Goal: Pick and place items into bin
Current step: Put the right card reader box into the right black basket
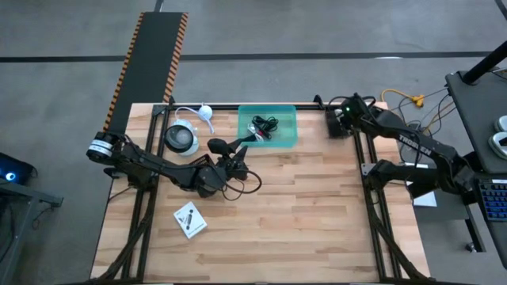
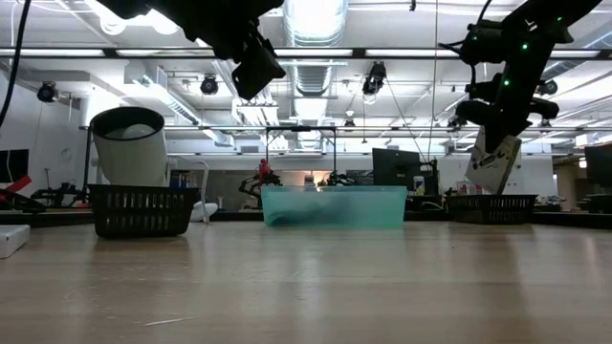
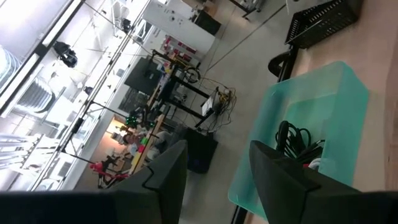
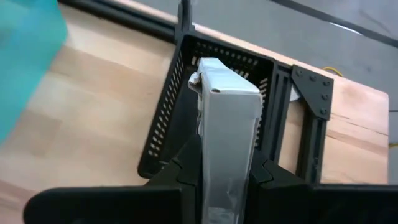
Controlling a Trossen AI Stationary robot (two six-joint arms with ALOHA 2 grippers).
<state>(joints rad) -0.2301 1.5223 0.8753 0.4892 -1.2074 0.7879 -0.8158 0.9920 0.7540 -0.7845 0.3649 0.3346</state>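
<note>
both arms raised: right tool (image 4: 225,174) pinching white packet (image 4: 229,118), left tool (image 3: 214,180) parted.

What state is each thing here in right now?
Left pincer: open, empty, raised near the tub.
Right pincer: shut on a white packet, above the black basket.
Teal tub: holds black cables.
Packet on table: lying flat.

Print on the white packet (image 1: 190,219) too small to read.
</note>
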